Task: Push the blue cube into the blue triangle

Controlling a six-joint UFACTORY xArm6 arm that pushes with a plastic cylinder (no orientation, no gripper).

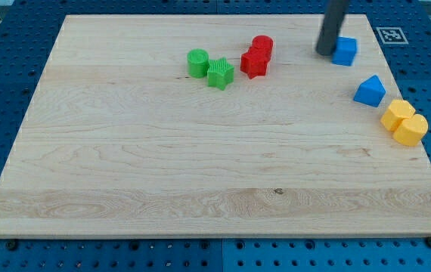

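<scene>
The blue cube [345, 51] sits near the view's top right of the wooden board [162, 166]. My tip [326, 52] rests on the board right against the cube's left side. The blue triangle [370, 91] lies below and slightly right of the cube, a short gap apart from it.
A yellow pair of blocks [404, 122] sits just below right of the blue triangle, near the board's right edge. A red cylinder [262, 45] and red star [253, 63] lie left of my tip. A green cylinder [197, 63] and green star [220, 73] lie further left.
</scene>
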